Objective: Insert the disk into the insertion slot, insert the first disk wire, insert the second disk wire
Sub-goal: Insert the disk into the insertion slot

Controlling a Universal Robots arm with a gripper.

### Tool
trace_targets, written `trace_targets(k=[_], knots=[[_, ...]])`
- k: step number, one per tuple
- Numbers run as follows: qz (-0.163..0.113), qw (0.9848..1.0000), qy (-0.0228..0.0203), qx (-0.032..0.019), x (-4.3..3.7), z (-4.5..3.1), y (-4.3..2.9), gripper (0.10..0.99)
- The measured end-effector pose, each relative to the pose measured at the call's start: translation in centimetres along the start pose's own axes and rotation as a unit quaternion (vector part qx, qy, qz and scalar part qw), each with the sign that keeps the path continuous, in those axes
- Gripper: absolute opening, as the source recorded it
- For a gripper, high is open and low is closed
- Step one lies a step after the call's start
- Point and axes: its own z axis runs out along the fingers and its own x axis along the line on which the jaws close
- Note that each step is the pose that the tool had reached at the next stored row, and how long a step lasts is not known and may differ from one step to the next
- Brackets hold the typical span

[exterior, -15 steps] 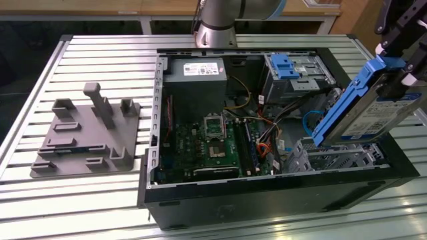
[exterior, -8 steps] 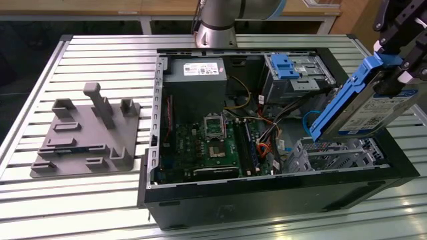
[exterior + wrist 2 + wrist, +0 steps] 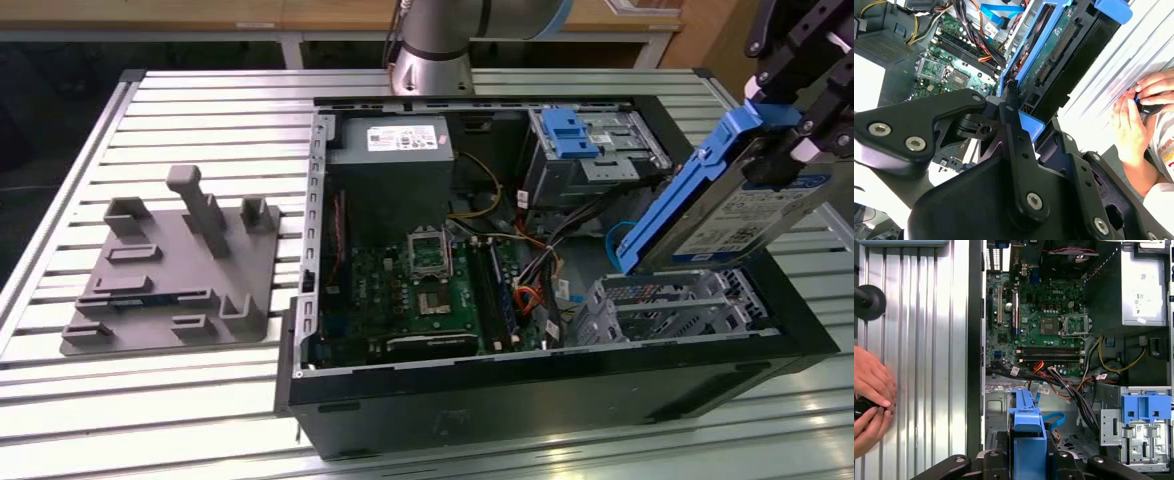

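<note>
The disk point(image 3: 731, 205), a silver-grey drive with a white label in a bright blue carrier, hangs tilted over the open computer case's near corner at the exterior view's right. My gripper point(image 3: 790, 148) is shut on its upper end. The disk's lower end is just above the insertion slot point(image 3: 674, 305), a perforated silver cage. In the second wrist view the disk's connector side point(image 3: 1054, 55) runs away from the black gripper point(image 3: 1021, 117). In the first wrist view the blue carrier edge point(image 3: 1026, 435) stands over the insertion slot point(image 3: 996, 407). A blue flat wire point(image 3: 1055, 418) lies loose beside the cage.
A grey metal bay with a blue tab point(image 3: 587, 140) sits at the case's far side. The motherboard point(image 3: 427, 290) and power supply point(image 3: 390, 140) fill the case's other half. A grey fixture plate point(image 3: 174, 270) lies at the exterior view's left. A person's hands point(image 3: 869, 400) rest on the slatted table beside the case.
</note>
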Motion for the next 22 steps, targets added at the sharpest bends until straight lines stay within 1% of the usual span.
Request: trace_targets(k=[3, 10, 13, 19, 22], knots=[[0.0, 1.0, 0.0, 0.0, 0.0, 0.0, -0.09, 0.365], [0.0, 1.0, -0.0001, 0.0, 0.0, 0.02, -0.59, 0.365], [0.0, 1.0, -0.001, 0.0, -0.01, 0.03, -0.68, 0.365], [-0.003, 1.0, -0.001, -0.0002, -0.01, 0.05, -0.98, 0.365], [-0.006, 1.0, -0.0007, -0.0004, -0.01, 0.06, -1.0, 0.365]])
